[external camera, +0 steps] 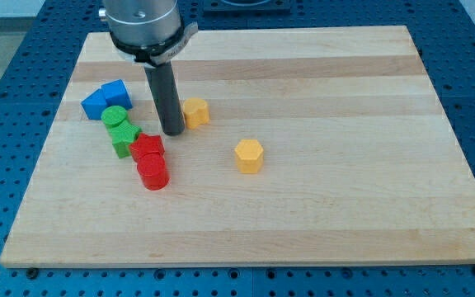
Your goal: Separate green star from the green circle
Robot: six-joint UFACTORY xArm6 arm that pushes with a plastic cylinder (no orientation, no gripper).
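Observation:
The green circle (115, 116) lies at the board's left, touching the green star (124, 138) just below and to its right. My tip (172, 132) rests on the board to the right of the green star, a short gap away, and just left of the yellow heart-shaped block (195, 111). The rod rises from the tip toward the view's top.
Two blue blocks (105, 99) sit above and left of the green circle. A red star-like block (148, 148) touches the green star's right side, with a red cylinder (152, 173) below it. A yellow hexagon (249, 155) lies near the middle of the wooden board (345, 165).

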